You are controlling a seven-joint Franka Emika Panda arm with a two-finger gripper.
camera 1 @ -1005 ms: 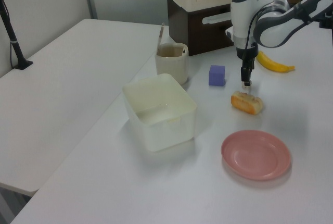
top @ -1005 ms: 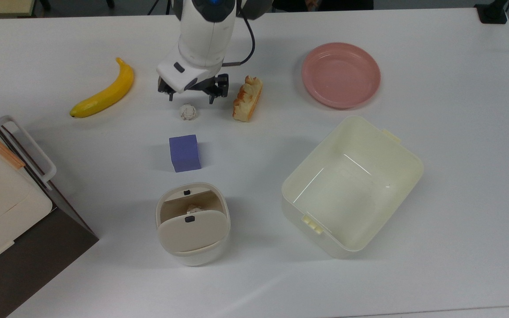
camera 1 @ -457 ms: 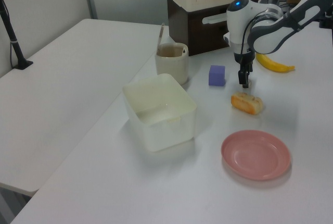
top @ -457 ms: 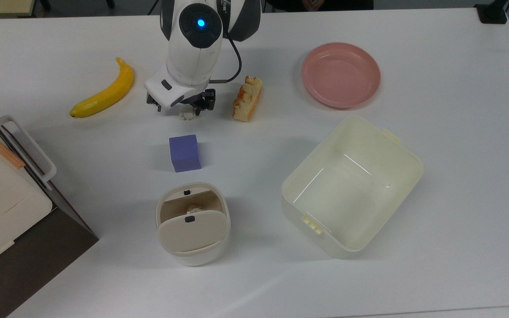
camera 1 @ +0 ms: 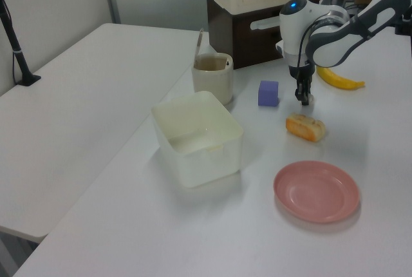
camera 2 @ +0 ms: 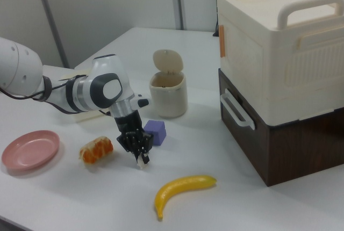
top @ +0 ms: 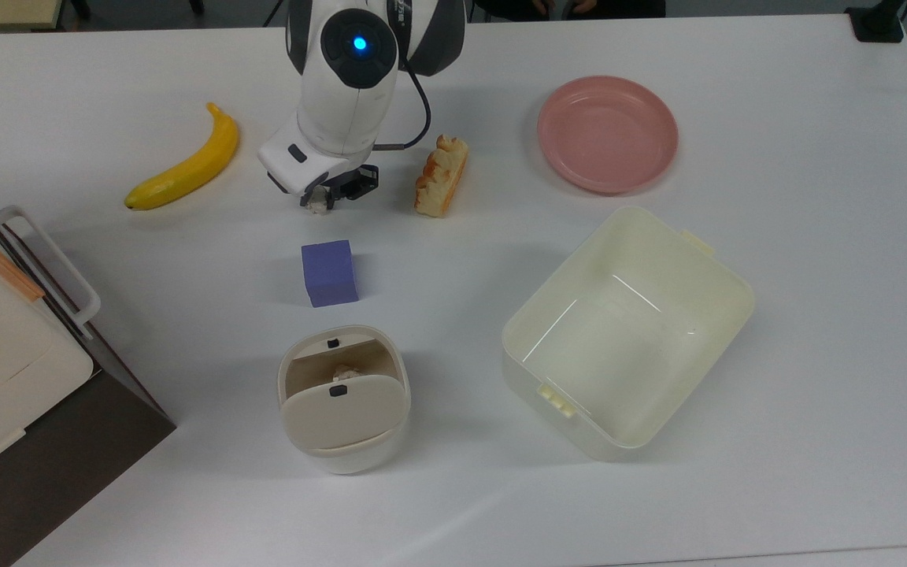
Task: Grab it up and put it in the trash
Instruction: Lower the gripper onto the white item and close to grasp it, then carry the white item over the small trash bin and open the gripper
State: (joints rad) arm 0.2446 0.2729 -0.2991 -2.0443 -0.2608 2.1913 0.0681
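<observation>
The gripper (top: 320, 201) was seen in the upper-left-centre of the top view, low over the table (top: 776, 331), its fingers closed on the paper ball (top: 316, 207), of which a small whitish part showed at the fingertips. In the right view the ball (camera 2: 142, 161) was seen between the fingertips, just at the table surface; whether it was touching could not be told. The bin (top: 343, 398) stood at lower centre-left of the top view, lid swung partly open, well apart from the gripper. The purple cube (top: 329, 272) lay between them. The bread slice (top: 441, 175) lay just right of the gripper, the banana (top: 186, 164) to its left.
</observation>
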